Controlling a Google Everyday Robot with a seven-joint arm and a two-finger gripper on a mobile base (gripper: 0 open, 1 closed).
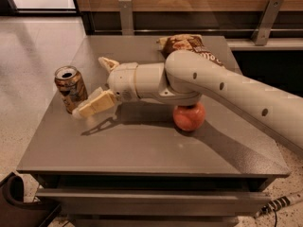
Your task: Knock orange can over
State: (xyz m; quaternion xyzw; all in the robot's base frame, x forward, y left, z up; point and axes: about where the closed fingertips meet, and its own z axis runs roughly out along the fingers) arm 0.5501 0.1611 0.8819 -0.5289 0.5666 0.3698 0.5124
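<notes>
The orange can (70, 88) stands upright near the left edge of the grey table (142, 145), its opened silver top showing. My gripper (92, 86) reaches in from the right with its two pale fingers spread open. The near finger (96, 104) has its tip at the can's lower right side, touching it or nearly so. The far finger (108, 63) points behind the can, clear of it. Nothing is held.
A round orange-red apple (189, 117) sits on the table under my forearm. A snack bag (189, 45) lies at the back of the table, partly hidden by the arm. A wooden wall with metal brackets runs behind; tiled floor lies to the left.
</notes>
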